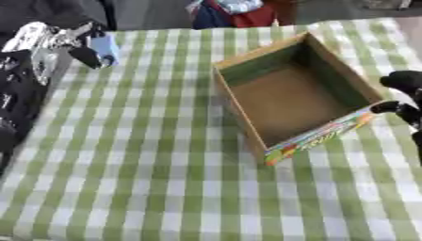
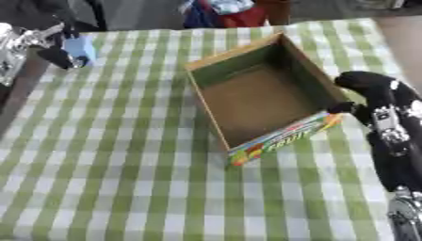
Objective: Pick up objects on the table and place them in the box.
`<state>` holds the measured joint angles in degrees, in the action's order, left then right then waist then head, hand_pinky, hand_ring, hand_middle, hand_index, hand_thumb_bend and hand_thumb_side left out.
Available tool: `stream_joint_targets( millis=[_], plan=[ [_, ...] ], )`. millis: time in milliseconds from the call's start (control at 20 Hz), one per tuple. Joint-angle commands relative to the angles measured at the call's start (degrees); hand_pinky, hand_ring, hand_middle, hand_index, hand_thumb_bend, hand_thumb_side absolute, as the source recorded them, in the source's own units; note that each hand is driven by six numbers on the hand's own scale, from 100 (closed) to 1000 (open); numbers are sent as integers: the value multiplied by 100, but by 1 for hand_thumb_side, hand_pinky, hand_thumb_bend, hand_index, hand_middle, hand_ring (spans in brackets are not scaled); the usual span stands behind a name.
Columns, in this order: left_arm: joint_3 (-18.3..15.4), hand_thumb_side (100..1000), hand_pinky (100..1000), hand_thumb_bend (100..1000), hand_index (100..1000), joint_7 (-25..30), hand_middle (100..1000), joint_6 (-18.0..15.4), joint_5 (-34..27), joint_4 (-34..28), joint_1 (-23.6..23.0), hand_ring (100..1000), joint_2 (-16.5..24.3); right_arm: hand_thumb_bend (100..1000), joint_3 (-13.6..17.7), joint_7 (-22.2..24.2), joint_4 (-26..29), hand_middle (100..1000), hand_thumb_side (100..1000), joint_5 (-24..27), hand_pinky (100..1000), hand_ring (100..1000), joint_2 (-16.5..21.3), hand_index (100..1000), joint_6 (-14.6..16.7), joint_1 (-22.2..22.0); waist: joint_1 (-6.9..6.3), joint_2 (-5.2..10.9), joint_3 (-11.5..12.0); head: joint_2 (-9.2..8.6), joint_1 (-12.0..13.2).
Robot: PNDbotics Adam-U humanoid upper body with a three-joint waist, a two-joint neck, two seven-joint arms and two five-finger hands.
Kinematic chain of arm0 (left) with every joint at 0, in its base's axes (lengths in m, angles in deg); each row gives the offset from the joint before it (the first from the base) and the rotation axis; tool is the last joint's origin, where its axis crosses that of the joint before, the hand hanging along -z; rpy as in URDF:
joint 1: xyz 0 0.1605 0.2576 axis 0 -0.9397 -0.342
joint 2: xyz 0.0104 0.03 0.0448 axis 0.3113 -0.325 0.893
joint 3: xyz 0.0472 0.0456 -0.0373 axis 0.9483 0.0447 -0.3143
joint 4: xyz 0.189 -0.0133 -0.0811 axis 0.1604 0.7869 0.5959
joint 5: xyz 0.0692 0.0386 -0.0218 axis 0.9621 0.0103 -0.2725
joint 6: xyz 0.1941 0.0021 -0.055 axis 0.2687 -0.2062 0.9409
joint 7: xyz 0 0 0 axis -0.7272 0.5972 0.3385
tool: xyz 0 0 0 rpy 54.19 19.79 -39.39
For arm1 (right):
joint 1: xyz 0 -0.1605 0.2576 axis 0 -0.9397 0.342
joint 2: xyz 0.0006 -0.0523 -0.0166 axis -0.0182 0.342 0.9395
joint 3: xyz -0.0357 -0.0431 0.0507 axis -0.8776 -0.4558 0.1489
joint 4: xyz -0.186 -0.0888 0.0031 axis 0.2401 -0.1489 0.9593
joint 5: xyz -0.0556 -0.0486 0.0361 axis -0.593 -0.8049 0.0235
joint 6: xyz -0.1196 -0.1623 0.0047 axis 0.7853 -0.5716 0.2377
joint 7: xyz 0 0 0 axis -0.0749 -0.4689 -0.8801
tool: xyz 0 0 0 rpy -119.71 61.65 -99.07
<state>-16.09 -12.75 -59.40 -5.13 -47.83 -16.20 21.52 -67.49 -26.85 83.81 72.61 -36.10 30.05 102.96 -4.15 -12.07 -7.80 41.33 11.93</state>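
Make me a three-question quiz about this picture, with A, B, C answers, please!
1. Where is the light blue object?
A. Inside the box
B. By the left hand, near the table's far left
C. At the table's near edge

2. What colours is the tablecloth?
A. Green and white checks
B. Red stripes
C. Plain blue

3. What is in the box?
A. Two cups
B. A ball
C. Nothing that shows

Answers:
1 B, the blue object sits right at the left hand, far left.
2 A, green and white squares cover the table.
3 C, only the bare brown floor of the box shows, while the right hand is by its right wall.
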Motion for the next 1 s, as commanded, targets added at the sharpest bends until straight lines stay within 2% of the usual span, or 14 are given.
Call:
stream_joint_targets(
  millis=[50, 300, 350, 400, 700, 1000],
  plan=[
    [266, 338, 727, 238, 695, 50, 556, -254, -232, -557, 268, 611, 63, 100, 20, 15, 52, 719, 552, -3, 599, 818, 70, 709, -3, 26, 7, 129, 4, 31, -13],
    [772, 347, 730, 231, 706, 238, 570, -633, -437, -1271, 531, 623, -399, 100, -24, 59, 57, 718, 552, 49, 599, 818, 58, 709, -14, 55, 16, 165, -37, 45, -2],
    [863, 421, 730, 273, 709, 288, 573, -700, -502, -1382, 574, 626, -523, 100, -40, 74, 62, 718, 545, 64, 599, 818, 54, 709, -18, 67, 19, 168, -58, 42, 13],
    [937, 350, 730, 228, 709, 337, 572, -748, -552, -1466, 613, 626, -648, 100, -55, 90, 67, 718, 552, 79, 599, 818, 52, 709, -23, 75, 22, 171, -74, 40, 23],
    [1357, 361, 732, 226, 715, 484, 582, -1014, -674, -1749, 804, 635, -1308, 100, -126, 179, 86, 718, 553, 153, 599, 818, 29, 709, -57, 132, 17, 163, -198, 2, 119],
    [1656, 374, 731, 206, 728, 452, 598, -1248, -606, -1734, 726, 646, -1813, 100, -171, 236, 96, 718, 553, 194, 599, 819, 12, 709, -77, 184, 3, 126, -304, -38, 174]
  ],
)
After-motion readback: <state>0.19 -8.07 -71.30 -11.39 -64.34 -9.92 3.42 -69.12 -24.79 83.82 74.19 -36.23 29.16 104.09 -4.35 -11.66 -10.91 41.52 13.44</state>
